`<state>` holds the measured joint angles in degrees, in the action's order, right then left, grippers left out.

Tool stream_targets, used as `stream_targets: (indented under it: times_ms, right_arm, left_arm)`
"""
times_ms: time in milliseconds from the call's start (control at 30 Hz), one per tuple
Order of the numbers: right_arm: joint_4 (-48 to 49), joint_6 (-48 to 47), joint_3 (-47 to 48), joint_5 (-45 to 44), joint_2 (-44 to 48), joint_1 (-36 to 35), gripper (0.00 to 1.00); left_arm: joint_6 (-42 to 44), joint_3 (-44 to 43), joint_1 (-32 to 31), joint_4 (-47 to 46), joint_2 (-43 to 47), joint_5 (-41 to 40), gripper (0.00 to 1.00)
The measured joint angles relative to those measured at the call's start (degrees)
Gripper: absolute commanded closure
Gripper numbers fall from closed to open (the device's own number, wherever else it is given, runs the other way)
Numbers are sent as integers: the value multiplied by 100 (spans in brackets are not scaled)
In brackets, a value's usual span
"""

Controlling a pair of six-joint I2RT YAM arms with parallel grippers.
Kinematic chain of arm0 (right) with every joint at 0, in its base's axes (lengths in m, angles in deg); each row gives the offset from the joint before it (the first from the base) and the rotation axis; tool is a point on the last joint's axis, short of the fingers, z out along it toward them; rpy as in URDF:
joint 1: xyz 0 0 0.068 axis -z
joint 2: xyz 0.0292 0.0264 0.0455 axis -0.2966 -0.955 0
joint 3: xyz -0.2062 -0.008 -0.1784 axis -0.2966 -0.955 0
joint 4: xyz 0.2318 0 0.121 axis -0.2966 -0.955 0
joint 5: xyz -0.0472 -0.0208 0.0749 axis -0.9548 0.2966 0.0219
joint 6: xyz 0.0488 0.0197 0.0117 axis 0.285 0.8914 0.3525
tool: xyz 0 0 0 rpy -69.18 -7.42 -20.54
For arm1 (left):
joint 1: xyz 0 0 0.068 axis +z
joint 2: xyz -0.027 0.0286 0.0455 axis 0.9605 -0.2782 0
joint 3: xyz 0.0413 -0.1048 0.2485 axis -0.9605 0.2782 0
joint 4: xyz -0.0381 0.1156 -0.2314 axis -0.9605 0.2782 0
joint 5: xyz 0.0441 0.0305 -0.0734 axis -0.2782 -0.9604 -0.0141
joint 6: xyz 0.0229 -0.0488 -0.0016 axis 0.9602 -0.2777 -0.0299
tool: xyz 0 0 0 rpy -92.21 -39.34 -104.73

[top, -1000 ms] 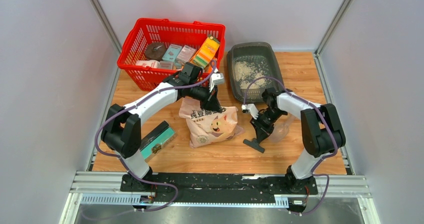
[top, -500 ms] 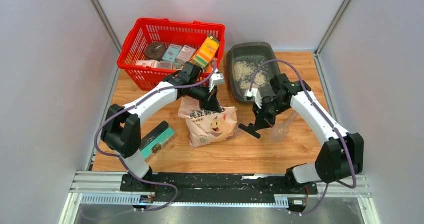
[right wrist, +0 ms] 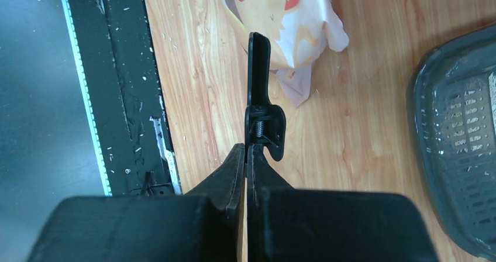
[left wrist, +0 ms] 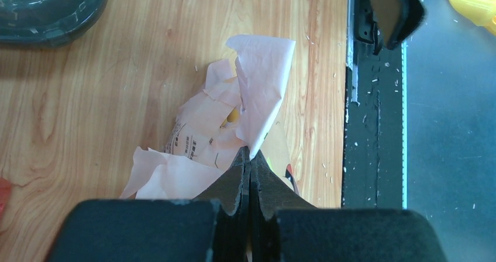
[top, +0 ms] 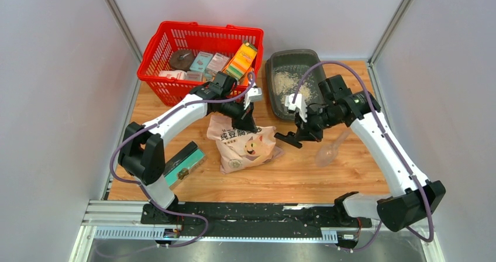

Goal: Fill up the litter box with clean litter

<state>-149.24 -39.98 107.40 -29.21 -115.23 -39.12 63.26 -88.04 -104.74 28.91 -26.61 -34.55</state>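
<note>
The dark grey litter box (top: pixel 271 78) stands at the back right with a patch of pale litter (top: pixel 287 82) in it; it also shows in the right wrist view (right wrist: pixel 462 127) and the left wrist view (left wrist: pixel 47 10). The pinkish-beige litter bag (top: pixel 245 148) lies mid-table. My left gripper (top: pixel 248 121) is shut on the bag's crumpled top edge (left wrist: pixel 257 92). My right gripper (top: pixel 304 132) is shut on a black spring clip (right wrist: pixel 260 86), held above the wood just right of the bag (right wrist: pixel 281 10).
A red mesh basket (top: pixel 175 40) with several packages stands at the back left. A teal-and-black box (top: pixel 184 161) lies at the front left. A translucent scoop (top: pixel 327 151) lies right of the bag. A black rail (top: pixel 251 210) runs along the near edge.
My right arm has lifted the black clip off the table and carried it back and left, close to the bag's right side. My left gripper keeps hold of the bag top.
</note>
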Motion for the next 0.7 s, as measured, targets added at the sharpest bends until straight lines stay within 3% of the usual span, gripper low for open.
stream_targets:
  times_ms: [233,433,700]
  right_arm:
    - [485,195,-313,-247,-144,-103,100]
    - [1005,304,-424,-1003,-146,-713,100]
    - [1276,339,-417,-1687,-297,-999,100]
  left_arm:
    - [4,-28,0,107,0,28,100]
    - [-57,-33,0,76,0,15,100]
    - [-380,-28,0,-57,0,-37,100]
